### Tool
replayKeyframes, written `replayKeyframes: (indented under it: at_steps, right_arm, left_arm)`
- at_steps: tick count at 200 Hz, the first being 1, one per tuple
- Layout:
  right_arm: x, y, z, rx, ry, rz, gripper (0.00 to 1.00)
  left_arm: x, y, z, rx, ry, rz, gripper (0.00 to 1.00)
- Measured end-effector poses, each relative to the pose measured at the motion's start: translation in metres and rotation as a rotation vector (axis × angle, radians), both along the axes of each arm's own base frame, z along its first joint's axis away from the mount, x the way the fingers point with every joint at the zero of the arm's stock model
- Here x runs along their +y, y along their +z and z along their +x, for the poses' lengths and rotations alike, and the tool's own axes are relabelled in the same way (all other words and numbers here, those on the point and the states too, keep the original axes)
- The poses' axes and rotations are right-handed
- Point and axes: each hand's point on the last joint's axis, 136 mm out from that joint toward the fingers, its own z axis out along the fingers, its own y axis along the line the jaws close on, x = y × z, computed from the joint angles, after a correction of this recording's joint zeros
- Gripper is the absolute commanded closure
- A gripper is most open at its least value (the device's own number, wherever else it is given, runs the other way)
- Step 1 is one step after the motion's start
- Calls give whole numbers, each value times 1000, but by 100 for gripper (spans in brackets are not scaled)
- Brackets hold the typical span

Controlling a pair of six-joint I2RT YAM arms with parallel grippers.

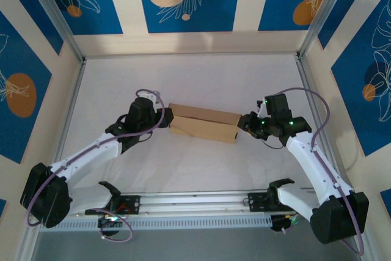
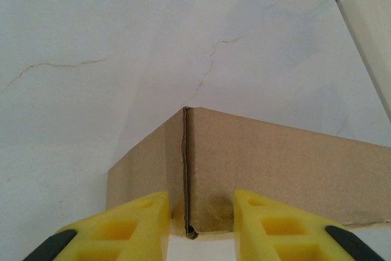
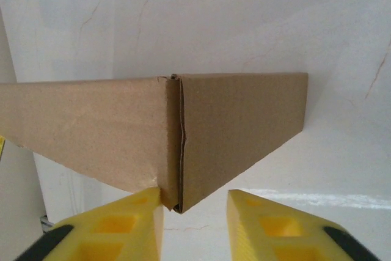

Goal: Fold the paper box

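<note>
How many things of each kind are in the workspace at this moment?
Brown paper box: 1
Grippers: 2 (left gripper, right gripper)
Total: 3

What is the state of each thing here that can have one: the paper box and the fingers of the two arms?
paper box: folded up into a shallow box shape, walls upright, one end at each arm.
left fingers: closed on a corner of the box, one finger on each wall.
right fingers: open around a corner at the other end; one finger touches it, the other stands apart.
</note>
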Motion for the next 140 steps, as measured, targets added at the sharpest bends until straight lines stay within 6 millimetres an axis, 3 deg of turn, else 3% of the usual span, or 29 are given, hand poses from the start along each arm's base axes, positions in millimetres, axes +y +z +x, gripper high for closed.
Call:
replayKeyframes:
  at_steps: [33, 83, 113, 140]
  right_arm:
    - [5, 2, 2, -25, 18, 31, 82]
    - [-3, 11, -5, -17, 32, -16, 61]
    - [-7, 24, 0, -41, 18, -12, 61]
    - [-6, 15, 5, 1, 18, -11, 61]
  left_arm:
    - [-1, -1, 1, -10, -5, 2, 70]
    - [-1, -1, 2, -20, -12, 11, 70]
    - [-1, -1, 2, -22, -14, 12, 70]
    - [-1, 0, 1, -23, -14, 11, 71]
